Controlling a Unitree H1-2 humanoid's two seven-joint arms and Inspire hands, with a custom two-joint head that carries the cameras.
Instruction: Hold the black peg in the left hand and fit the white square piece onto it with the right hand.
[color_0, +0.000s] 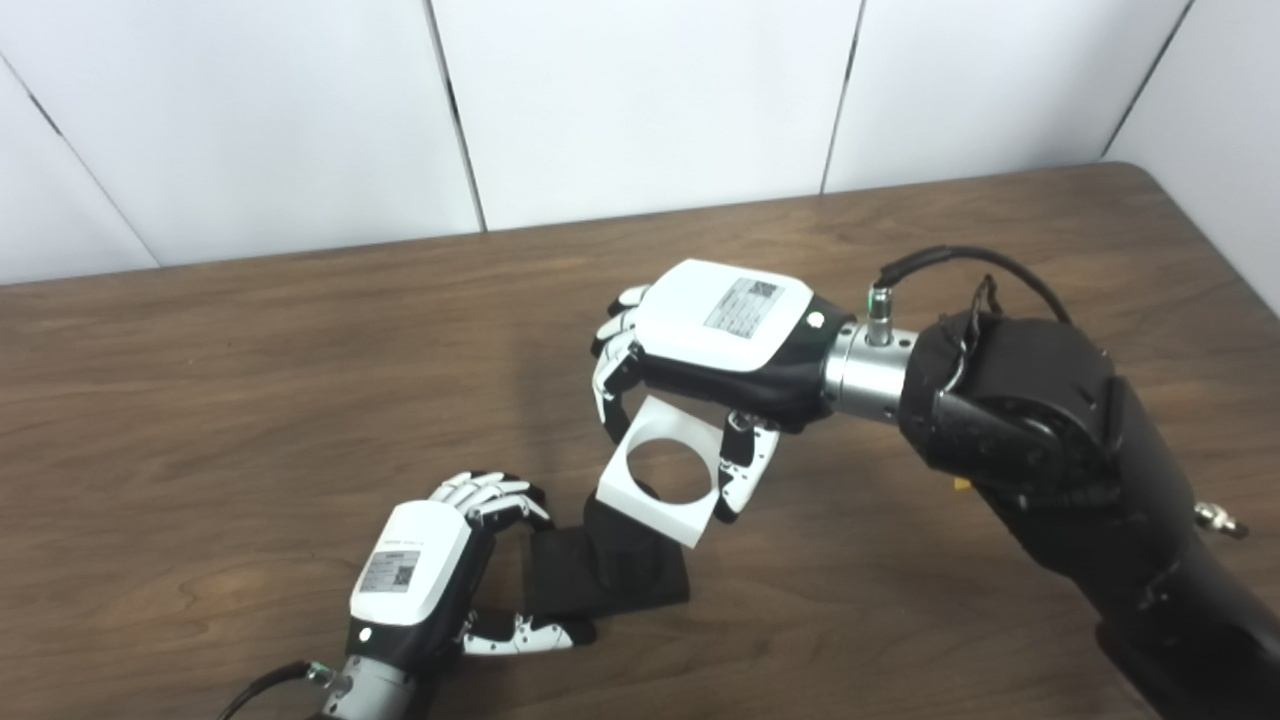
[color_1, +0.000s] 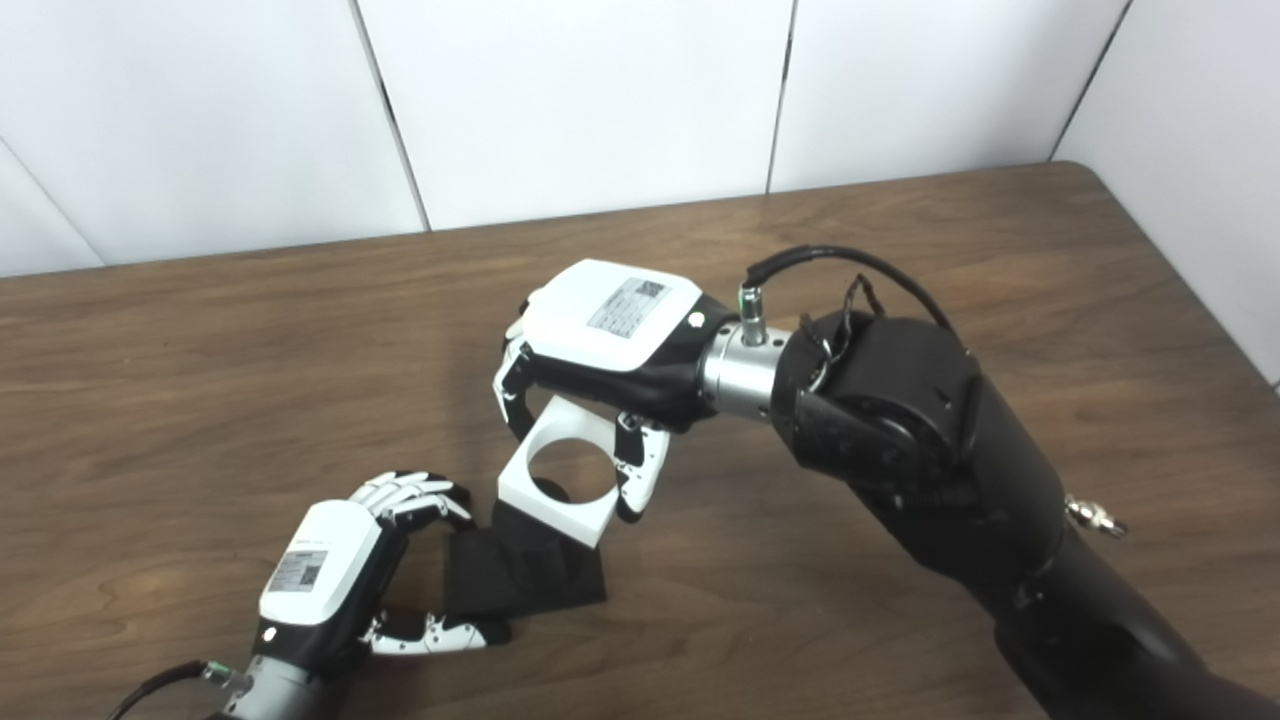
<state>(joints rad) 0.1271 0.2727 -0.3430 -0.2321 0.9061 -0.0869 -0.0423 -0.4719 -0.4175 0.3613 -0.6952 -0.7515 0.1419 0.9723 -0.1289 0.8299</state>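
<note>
A brown wood-grain table (color_0: 250, 400) is filling most of both views, and white wall panels (color_0: 640, 100) with dark seams are standing behind its far edge; the table's rounded far right corner is meeting the panels there. The landmark here is the black peg (color_0: 610, 570), which is sitting on the table near the lower middle. Its square base and the thick round post standing on it are showing, and black on black is making the peg's own shape hard to read.

To the right of the peg, the bulky black right arm (color_0: 1050, 450) is running off the bottom right edge, so its upper part is cut off. Its right hand (color_0: 715, 335) is hovering just above and behind the peg, palm down, with the fingers curling over the far edge of the white square piece (color_0: 660, 475) and the thumb pressing the near right side, so the piece is being pinched between them. The piece is hanging tilted over the peg, its lowest corner overlapping the peg's top; whether they are touching I cannot tell. Through its round hole, the wood and a little black are showing.

Left of the peg, the left hand (color_0: 430, 570) is gripping the base, fingers bending over the far left edge and thumb lying along the near edge. Its arm is being cut off by the bottom edge.
</note>
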